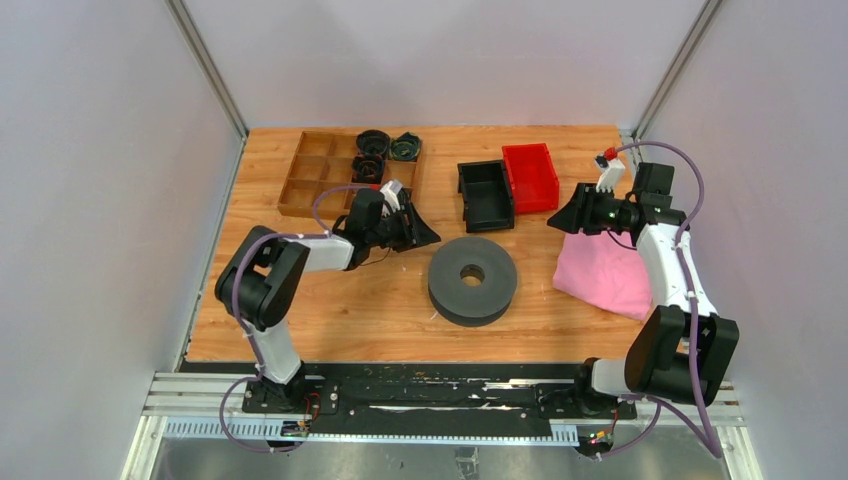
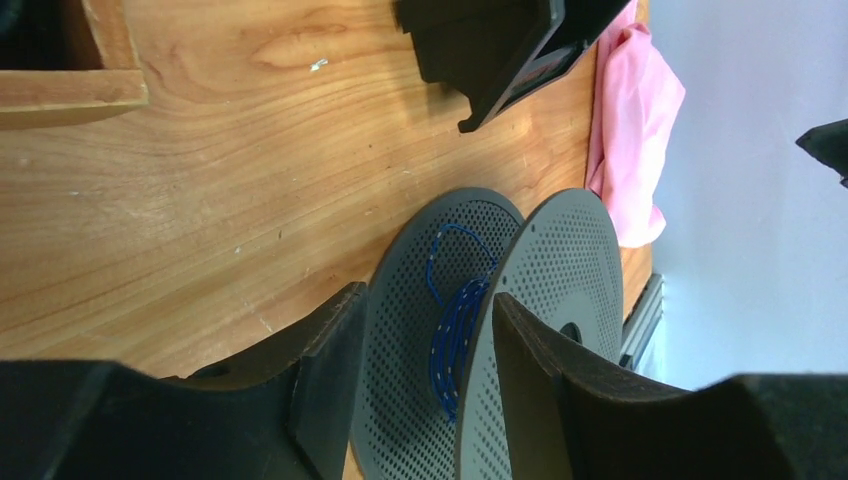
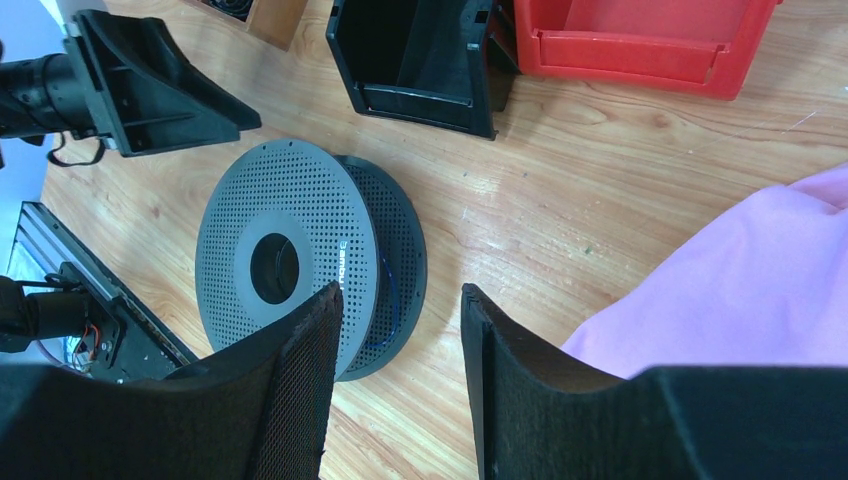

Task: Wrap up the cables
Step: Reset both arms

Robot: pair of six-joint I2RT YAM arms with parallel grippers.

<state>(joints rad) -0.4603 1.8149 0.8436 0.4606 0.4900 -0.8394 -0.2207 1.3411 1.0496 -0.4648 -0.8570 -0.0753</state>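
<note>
Bare table (image 1: 370, 300) flanks the spool (image 1: 472, 280); the black bin (image 1: 486, 195) stands just behind.
</note>
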